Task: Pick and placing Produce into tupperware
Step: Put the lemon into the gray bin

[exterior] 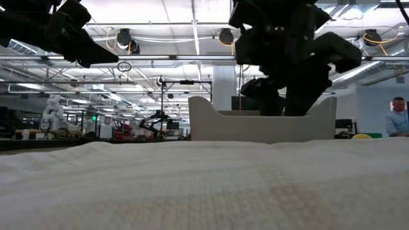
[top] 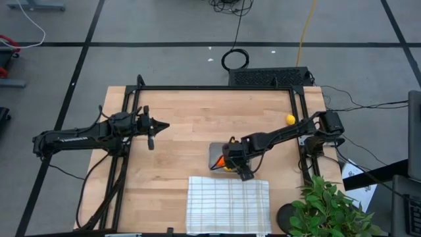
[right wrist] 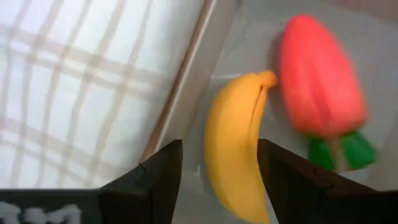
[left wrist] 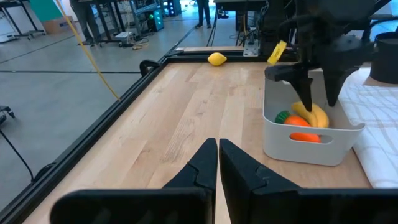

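Note:
The tupperware (top: 220, 157) (left wrist: 305, 140) stands on the table's middle, at the far edge of the white striped cloth (top: 228, 204). Inside it lie the yellow banana (right wrist: 233, 146) (left wrist: 314, 114) and the orange carrot (right wrist: 320, 74) with its green top, side by side on the bottom. My right gripper (left wrist: 320, 102) (right wrist: 219, 144) hangs open just above them, pointing steeply down, its fingers on either side of the banana and apart from it. The small round yellow fruit (top: 290, 119) (left wrist: 217, 59) rests on the wood near the far right. My left gripper (top: 164, 125) (left wrist: 217, 144) waits shut at the left, above the table.
The cloth (right wrist: 81, 81) covers the near middle of the table. A leafy potted plant (top: 332, 210) stands at the near right corner. A black frame rail (top: 217, 87) runs along the table's far and side edges. Bare wood lies between the two arms.

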